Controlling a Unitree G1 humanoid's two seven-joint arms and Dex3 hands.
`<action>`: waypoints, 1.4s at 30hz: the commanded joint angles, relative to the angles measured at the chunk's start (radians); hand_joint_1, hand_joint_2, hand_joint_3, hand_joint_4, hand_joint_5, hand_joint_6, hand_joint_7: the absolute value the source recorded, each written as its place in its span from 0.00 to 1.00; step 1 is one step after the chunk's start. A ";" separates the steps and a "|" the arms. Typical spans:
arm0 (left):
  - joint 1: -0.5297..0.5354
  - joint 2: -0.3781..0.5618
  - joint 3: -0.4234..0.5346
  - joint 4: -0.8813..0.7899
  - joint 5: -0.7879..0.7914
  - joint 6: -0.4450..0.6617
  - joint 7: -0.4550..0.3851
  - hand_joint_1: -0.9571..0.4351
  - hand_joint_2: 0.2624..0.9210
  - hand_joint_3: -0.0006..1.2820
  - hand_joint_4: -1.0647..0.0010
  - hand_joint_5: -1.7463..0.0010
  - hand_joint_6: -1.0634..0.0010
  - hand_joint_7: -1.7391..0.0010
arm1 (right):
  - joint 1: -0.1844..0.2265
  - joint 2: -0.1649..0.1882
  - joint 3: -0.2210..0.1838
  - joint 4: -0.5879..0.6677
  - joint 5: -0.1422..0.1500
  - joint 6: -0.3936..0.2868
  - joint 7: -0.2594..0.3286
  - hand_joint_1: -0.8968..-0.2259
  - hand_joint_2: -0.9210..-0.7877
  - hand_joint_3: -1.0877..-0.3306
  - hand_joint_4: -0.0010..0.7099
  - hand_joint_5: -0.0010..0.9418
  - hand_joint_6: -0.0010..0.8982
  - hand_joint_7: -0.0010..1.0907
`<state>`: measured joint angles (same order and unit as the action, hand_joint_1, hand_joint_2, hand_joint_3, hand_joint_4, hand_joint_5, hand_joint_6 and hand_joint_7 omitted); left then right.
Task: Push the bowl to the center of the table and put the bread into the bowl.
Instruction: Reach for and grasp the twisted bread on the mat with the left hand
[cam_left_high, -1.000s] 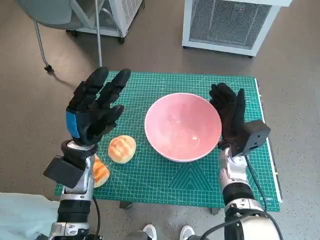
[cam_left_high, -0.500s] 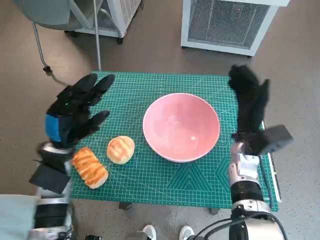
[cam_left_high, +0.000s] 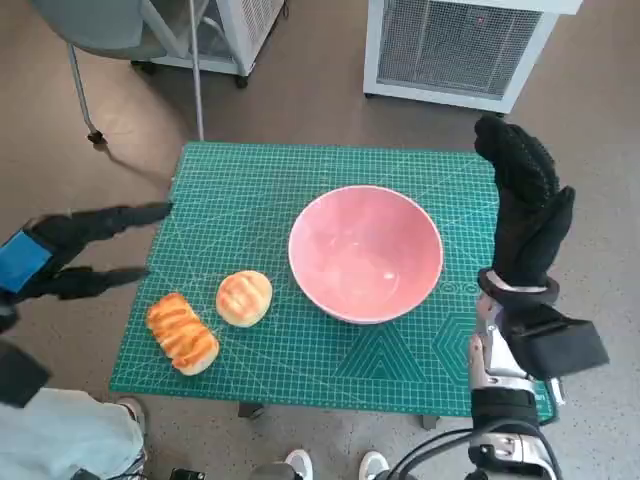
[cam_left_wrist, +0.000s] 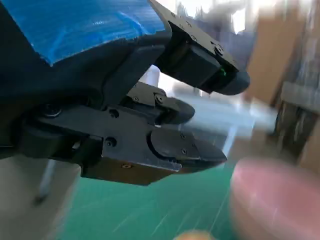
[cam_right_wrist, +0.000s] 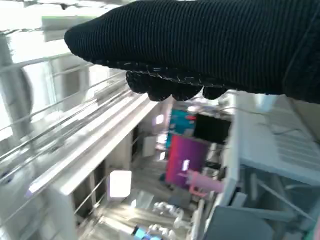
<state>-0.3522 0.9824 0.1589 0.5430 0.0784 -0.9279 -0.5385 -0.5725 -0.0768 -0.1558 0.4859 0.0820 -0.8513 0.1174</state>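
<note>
On green mat (cam_left_high: 330, 350): pink bowl (cam_left_high: 366, 252) near center, round bread (cam_left_high: 244, 298) and striped loaf (cam_left_high: 183, 333) nearby. Bread likely soft, light; best cupped gently around sides. Golden, glossy crusts. Left hand (cam_left_high: 60, 262) off table edge, fingers spread, empty. Right hand (cam_left_high: 526, 215) raised beside bowl, empty.

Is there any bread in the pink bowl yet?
No, the bowl is empty; both breads lie on the mat beside it.

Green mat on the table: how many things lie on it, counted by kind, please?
Bowl, pink: 1
Bread, round bun: 1
Bread, long striped loaf: 1
Total: 3 things on the green mat; the bowl holds nothing.
</note>
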 joint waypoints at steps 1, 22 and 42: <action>0.002 0.062 -0.033 0.005 0.001 -0.020 -0.067 0.53 0.99 0.06 0.62 1.00 0.48 1.00 | 0.035 0.000 0.020 -0.046 -0.016 0.039 -0.007 0.71 0.00 0.56 0.49 0.01 0.00 0.71; 0.052 0.093 -0.108 -0.118 0.205 0.028 -0.065 0.52 0.91 0.01 0.69 1.00 0.54 1.00 | 0.034 -0.015 0.047 -0.091 0.017 0.105 0.022 0.72 0.00 0.56 0.50 0.01 0.00 0.73; -0.004 0.032 -0.252 -0.117 0.453 0.072 0.050 0.51 0.82 0.00 0.68 1.00 0.53 1.00 | 0.069 -0.029 0.041 -0.149 0.050 0.151 0.041 0.70 0.00 0.56 0.49 0.01 0.00 0.73</action>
<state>-0.3305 1.0152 -0.0721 0.4170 0.4889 -0.8572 -0.5160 -0.5310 -0.0998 -0.1124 0.3487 0.1192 -0.7228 0.1485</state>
